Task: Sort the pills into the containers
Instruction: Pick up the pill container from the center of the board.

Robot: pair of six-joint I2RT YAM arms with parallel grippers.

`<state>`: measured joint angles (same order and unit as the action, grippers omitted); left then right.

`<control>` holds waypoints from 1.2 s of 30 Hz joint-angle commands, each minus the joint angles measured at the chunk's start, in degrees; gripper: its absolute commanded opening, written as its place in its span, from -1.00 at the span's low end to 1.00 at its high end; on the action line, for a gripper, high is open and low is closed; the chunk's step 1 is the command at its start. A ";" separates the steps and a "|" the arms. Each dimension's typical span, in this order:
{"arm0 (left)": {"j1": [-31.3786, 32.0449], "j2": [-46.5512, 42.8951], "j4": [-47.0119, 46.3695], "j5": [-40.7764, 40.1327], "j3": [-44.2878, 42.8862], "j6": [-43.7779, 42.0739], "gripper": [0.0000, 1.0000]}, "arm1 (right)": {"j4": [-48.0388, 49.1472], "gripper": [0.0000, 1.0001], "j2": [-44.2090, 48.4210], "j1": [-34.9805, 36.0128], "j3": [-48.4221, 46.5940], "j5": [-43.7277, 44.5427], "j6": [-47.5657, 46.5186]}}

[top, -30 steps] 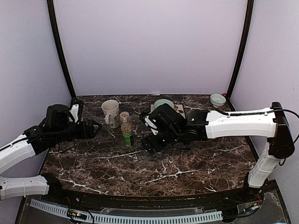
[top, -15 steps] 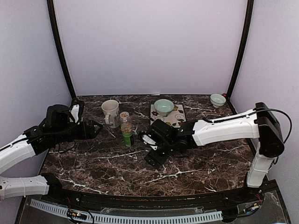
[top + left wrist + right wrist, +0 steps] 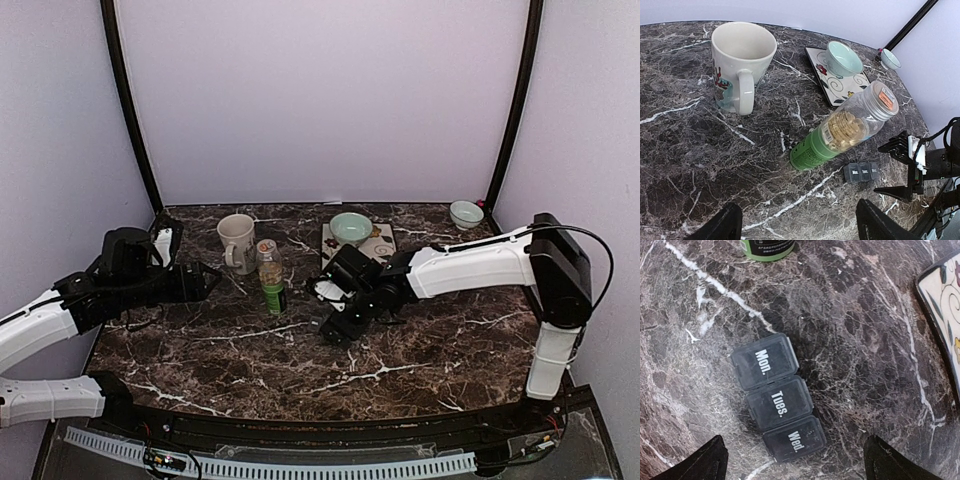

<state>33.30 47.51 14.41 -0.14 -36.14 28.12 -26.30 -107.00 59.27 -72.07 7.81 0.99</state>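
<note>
Dark marble veined with white formed the table in the overhead view. The left gripper hung over its left side with jaws released and empty, pointing toward a green-based bottle that stood just beside a cream mug. The right gripper reached low near the table's middle, jaws spread wide and grasping nothing. Behind it a pale green bowl sat on a patterned tile, and a small bowl stood at the far right corner.

From the left wrist, the bottle's clear upper part was packed with tan pills, its cap on. The containers, a dark grey strip of three joined compartments, lay on the marble near the bottle's base, between it and the right gripper's black fingers.

From the right wrist, the strip lay directly beneath the open jaws, untouched, its lids shut and lettered Mon., Tues. and Wed. The bottle's green base showed at the top edge and the tile's corner at the right
</note>
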 commanded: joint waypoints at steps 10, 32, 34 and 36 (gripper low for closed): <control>0.28 2.75 -3.59 1.00 0.28 -1.05 0.64 | 0.30 0.76 -3.83 -2.14 -2.96 -4.54 -3.95; 0.28 2.04 -3.17 2.97 2.22 0.44 0.85 | -0.85 -0.01 -6.88 -3.63 -4.23 -11.01 -4.82; 0.28 1.54 -2.87 3.02 2.33 0.60 0.85 | -0.85 -0.16 -6.75 -3.63 -4.17 -11.32 -4.56; 0.28 0.93 -2.52 3.08 2.60 0.86 0.86 | -0.65 -0.36 -6.44 -3.63 -4.08 -11.82 -4.16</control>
<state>33.30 50.41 11.27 2.20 -34.61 28.40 -27.31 -113.49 55.96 -75.13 -2.35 -3.73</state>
